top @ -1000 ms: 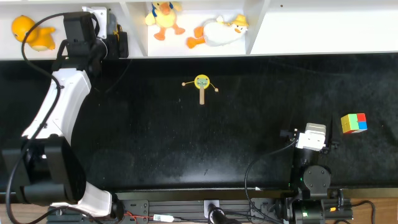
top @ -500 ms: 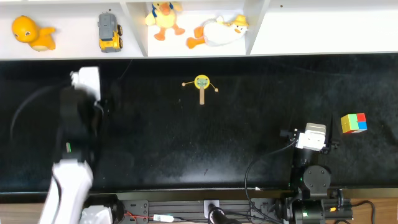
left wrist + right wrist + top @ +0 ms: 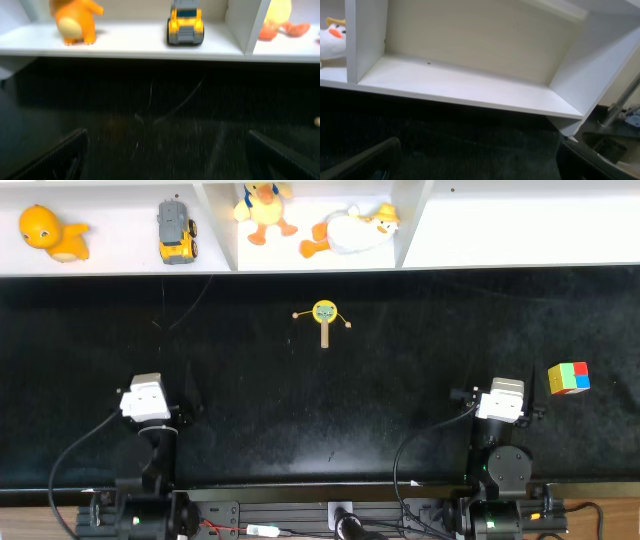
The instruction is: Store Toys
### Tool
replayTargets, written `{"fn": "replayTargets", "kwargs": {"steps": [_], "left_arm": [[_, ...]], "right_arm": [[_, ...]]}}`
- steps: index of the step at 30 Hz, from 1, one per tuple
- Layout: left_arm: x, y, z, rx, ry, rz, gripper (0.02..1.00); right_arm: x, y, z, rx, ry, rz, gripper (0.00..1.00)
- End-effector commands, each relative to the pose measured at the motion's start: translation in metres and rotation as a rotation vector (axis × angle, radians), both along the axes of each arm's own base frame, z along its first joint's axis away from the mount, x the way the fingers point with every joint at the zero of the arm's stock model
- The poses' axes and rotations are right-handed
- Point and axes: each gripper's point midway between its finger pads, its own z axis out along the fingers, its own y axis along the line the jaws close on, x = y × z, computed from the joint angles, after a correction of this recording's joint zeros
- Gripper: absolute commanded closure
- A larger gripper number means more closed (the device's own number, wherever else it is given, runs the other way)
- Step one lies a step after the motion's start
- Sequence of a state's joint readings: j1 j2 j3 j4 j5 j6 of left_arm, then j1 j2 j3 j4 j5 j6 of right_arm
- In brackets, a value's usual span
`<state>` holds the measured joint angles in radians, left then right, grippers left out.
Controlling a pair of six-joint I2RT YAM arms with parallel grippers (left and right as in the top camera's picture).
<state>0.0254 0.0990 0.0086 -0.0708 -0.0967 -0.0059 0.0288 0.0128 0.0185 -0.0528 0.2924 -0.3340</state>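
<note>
While both end effectors [image 3: 167,150] [image 3: 480,160] gape empty, the truck [image 3: 185,25] seems yellow; roof grey.

shelf [image 3: 460,85]: smooth matt white | table [image 3: 320,410]: glossy black, smooth

Both arms sit folded low at the worktop's near edge, left gripper [image 3: 165,133] toward its left corner, right gripper [image 3: 480,142] toward its right, each with fingers spread wide.
</note>
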Motion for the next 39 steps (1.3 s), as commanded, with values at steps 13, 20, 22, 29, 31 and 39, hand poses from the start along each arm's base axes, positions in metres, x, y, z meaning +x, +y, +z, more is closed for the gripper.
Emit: {"fn": "replayTargets", "kwargs": {"steps": [13,20,22,29,31,39], "left_arm": [[-0.003,-0.008,0.019,-0.02,-0.088,-0.041,0.02],[-0.003,-0.008,0.019,-0.02,-0.088,-0.041,0.02],[-0.003,-0.008,0.019,-0.02,-0.088,-0.041,0.02],[-0.003,-0.008,0.019,-0.02,-0.088,-0.041,0.02],[-0.003,-0.008,0.019,-0.02,-0.088,-0.041,0.02],[-0.003,-0.008,0.019,-0.02,-0.088,-0.041,0.02]], "right_arm": [[0.0,0.001,-0.004,0.0,0.002,0.001,0.007],[0.0,0.001,-0.004,0.0,0.002,0.001,0.005],[0.0,0.001,-0.004,0.0,0.002,0.001,0.007],[0.0,0.001,-0.004,0.0,0.004,0.002,0.005],[0.001,0.005,-0.001,0.0,0.0,0.026,0.005],[0.024,0.049,-0.006,0.351,0.237,0.217,0.005]]}}
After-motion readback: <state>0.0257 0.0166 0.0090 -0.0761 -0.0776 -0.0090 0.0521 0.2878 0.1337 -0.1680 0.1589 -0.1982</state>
